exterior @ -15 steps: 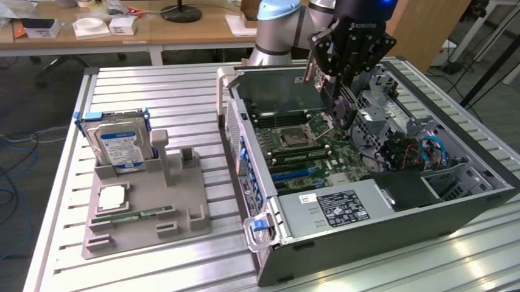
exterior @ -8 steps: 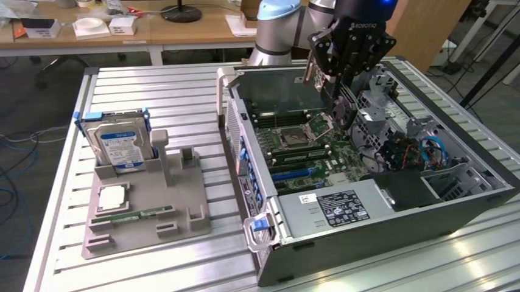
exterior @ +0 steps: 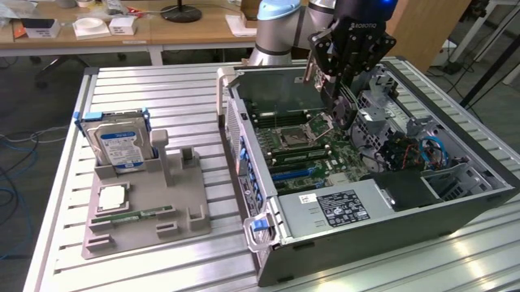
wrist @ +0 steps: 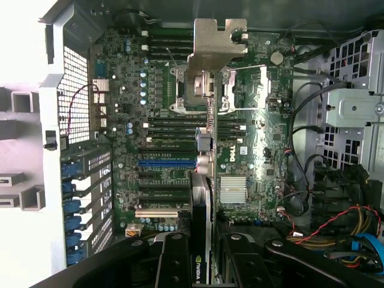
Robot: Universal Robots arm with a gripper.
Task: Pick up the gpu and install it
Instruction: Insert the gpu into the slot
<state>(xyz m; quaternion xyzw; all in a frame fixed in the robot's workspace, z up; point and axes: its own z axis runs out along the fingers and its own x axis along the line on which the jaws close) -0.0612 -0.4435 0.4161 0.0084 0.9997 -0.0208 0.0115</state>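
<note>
I have the gripper (exterior: 341, 91) clamped on the gpu (wrist: 202, 210), with a finger (wrist: 173, 264) pressed to each face of the card. The card hangs on edge inside the open computer case (exterior: 243, 140), above the motherboard (wrist: 258, 150) and not seated in any slot. In the wrist view its silver bracket (wrist: 216, 39) covers part of the processor socket (wrist: 240, 90).

Close under the card I see a blue expansion slot (wrist: 168, 162) on one side and a small finned heatsink (wrist: 233, 189) on the other. A tangle of cables (exterior: 427, 152) crowds the case wall toward the exterior view's right. The power supply (exterior: 337, 207) fills the case's near corner.

The case sits on the slatted table (exterior: 162, 85), toward the table's edge at the exterior view's right. Beside it, toward the opposite edge, is a grey fixture tray (exterior: 187, 201). It holds a hard drive (exterior: 122, 143) upright at its far end, a processor chip (exterior: 112, 198) lying flat mid-tray, and a green memory stick (exterior: 134, 214) just nearer the near edge.
</note>
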